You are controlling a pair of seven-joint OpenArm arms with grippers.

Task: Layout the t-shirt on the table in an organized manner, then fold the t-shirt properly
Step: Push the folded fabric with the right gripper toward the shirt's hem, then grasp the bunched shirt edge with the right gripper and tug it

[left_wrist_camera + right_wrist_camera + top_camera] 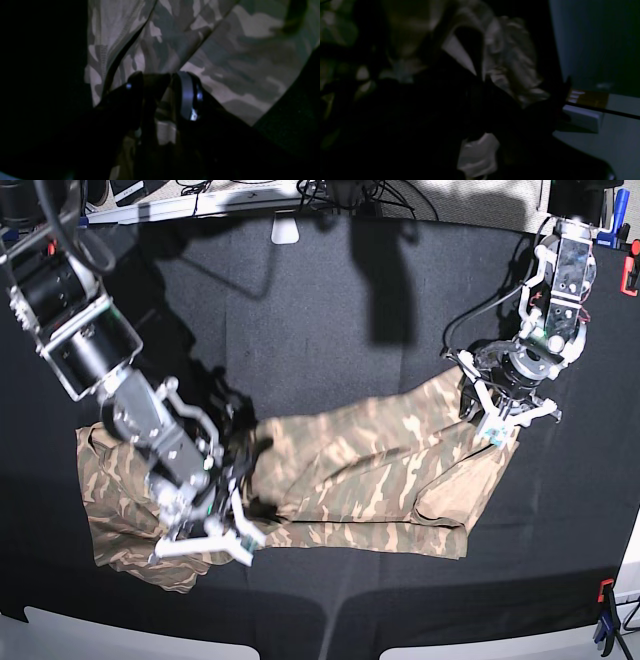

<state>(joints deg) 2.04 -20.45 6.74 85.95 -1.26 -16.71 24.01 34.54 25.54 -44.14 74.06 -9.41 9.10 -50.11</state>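
Shirt (330,480) is lying stretched and creased across the black surface (330,310). Left fingers (160,82) are partly open over the fabric; right fingers are shut. Uneven pulling is risking bunching or a slipped grip.

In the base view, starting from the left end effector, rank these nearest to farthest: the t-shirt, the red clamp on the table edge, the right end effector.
1. The t-shirt: beneath the left end effector.
2. The red clamp: on the table's right edge.
3. The right end effector: across the shirt, near side.
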